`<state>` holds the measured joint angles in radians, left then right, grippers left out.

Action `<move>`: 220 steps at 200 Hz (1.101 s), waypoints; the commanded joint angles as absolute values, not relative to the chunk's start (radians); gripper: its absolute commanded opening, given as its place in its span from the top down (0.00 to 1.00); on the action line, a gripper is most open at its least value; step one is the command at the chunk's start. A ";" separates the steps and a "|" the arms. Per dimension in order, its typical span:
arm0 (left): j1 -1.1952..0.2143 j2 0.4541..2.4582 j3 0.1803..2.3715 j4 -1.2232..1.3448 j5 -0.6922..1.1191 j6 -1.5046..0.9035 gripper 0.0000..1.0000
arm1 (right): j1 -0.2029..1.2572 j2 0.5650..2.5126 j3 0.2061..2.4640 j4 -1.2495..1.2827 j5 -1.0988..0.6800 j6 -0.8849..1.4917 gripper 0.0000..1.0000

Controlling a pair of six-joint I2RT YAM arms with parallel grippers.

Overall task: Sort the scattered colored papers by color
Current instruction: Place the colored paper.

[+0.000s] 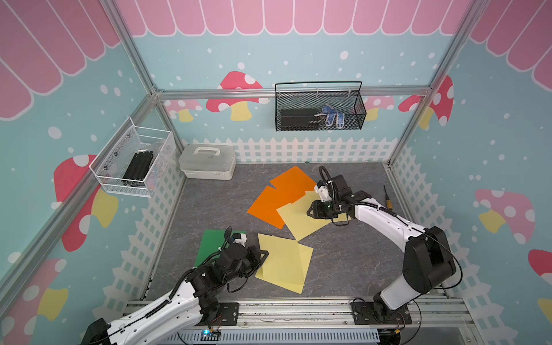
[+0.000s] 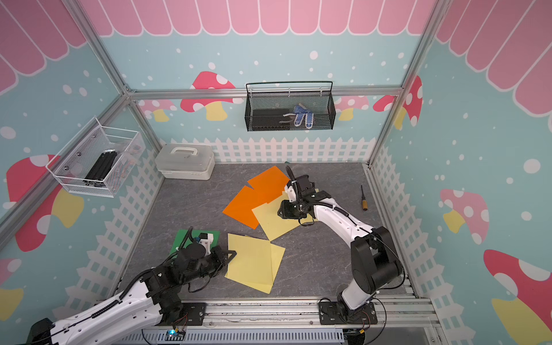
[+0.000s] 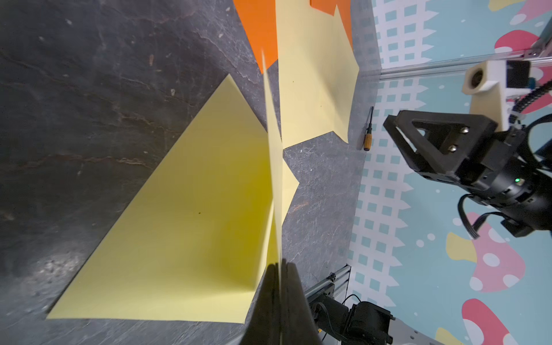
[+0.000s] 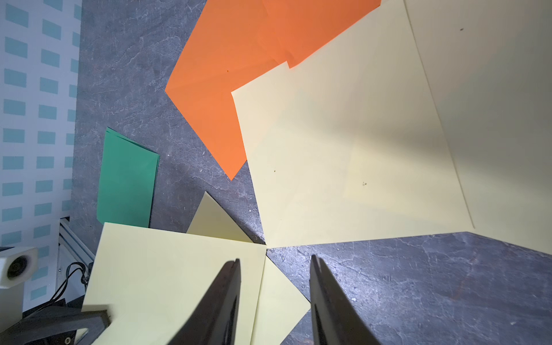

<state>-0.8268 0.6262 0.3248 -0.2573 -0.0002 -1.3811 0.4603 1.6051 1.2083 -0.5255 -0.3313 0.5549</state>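
Paper lies in three colour groups on the grey table. In both top views two orange sheets overlap at the centre of the frame, and a centre yellow pile just below and right of them overlaps their edge. The green sheets sit in a neat stack at lower left of centre, partly hidden under the left arm. To the right of them, at lower centre, is a second yellow pile. The left claw is closed on the left edge of that pile's top sheet. The left wrist view shows this sheet edge-on, standing up from the pinched jaws, with another yellow sheet flat beneath it. The right claw hangs over the centre yellow pile with its jaws partly apart and nothing between them. The right wrist view shows only bare table and a yellow corner in the gap. A screwdriver lies near the right wall, well apart from the papers, and a lidded plastic box stands in the back left corner.
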 commanded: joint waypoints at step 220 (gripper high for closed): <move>-0.816 0.908 0.670 -0.110 0.337 -1.168 1.00 | 0.463 1.611 1.209 -0.557 -0.271 0.537 0.59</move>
<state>-0.8238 0.8848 0.6739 -0.1616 0.2523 -1.1519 0.4603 1.6142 1.2083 -0.5316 -0.3023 0.5468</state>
